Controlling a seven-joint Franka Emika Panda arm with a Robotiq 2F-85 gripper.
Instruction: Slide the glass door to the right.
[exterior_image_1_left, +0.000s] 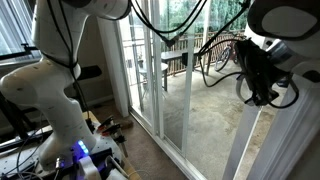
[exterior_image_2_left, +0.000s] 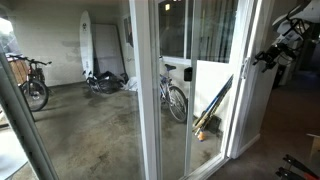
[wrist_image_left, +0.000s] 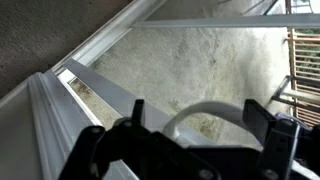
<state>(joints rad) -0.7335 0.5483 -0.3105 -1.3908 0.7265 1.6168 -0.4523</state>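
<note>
The glass door (exterior_image_1_left: 205, 100) is a tall clear pane in a narrow white frame; it also shows in an exterior view (exterior_image_2_left: 215, 80). At its edge stands a white post (exterior_image_1_left: 255, 140) with a round loop handle (wrist_image_left: 205, 108). My gripper (exterior_image_1_left: 262, 88) is at that post at handle height, also seen in an exterior view (exterior_image_2_left: 262, 55). In the wrist view my gripper (wrist_image_left: 198, 108) is open, with one black finger on each side of the loop handle. I cannot tell whether the fingers touch the handle.
A fixed white-framed pane (exterior_image_2_left: 145, 100) stands beside the door. The floor track (wrist_image_left: 80, 90) runs below. Outside are bicycles (exterior_image_2_left: 172, 95) (exterior_image_2_left: 30, 80), a surfboard (exterior_image_2_left: 87, 45) and a concrete patio (exterior_image_1_left: 215, 105). The robot base (exterior_image_1_left: 55, 100) and cables (exterior_image_1_left: 108, 126) are indoors.
</note>
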